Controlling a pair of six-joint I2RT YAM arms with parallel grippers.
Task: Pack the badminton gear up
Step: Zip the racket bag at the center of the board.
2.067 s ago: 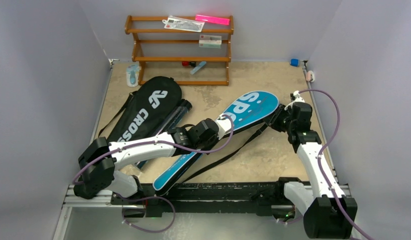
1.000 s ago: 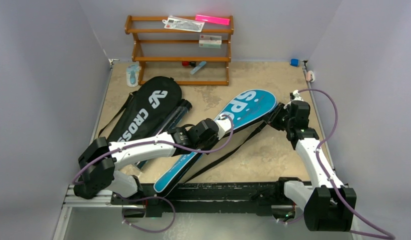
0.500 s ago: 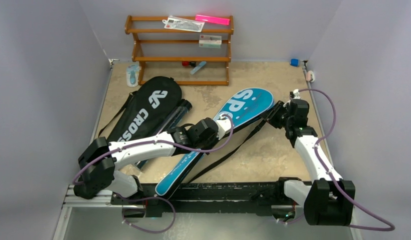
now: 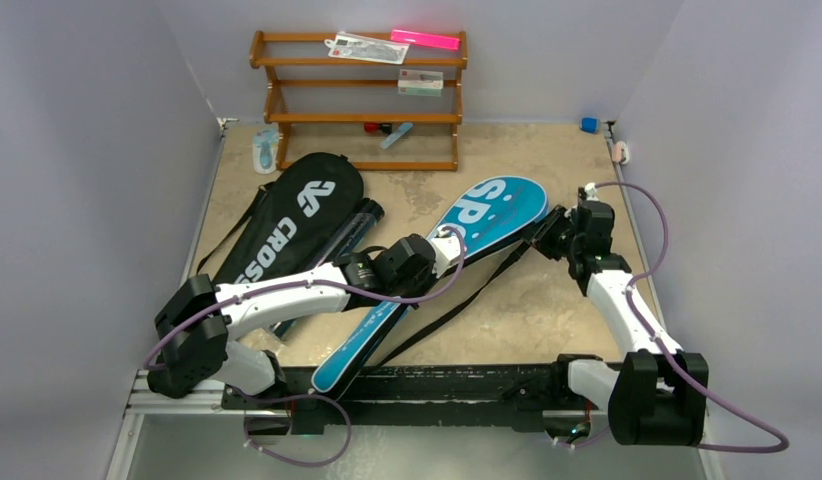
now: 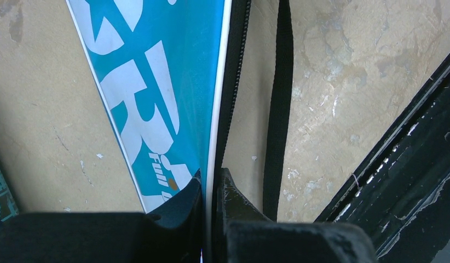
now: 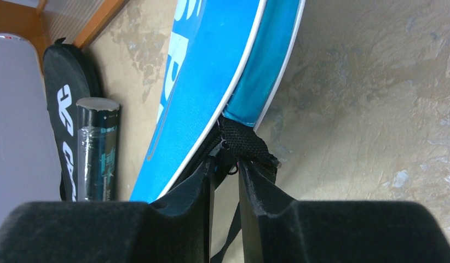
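Tan table (image 4: 547, 300), blue cover (image 4: 492, 212) pinched by left hand (image 5: 211, 182), right hand (image 6: 225, 163)

The right gripper (image 4: 543, 233) has dragged the head of the blue "SPORT" racket cover (image 4: 487, 212) away from the table's right edge, turning the cover to point more squarely at the near edge.

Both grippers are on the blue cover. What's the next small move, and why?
Probably slide the right gripper along the rim of the blue cover, dragging the zipper pull between its fingers. The left gripper clamps the rim lower down, bracing it.
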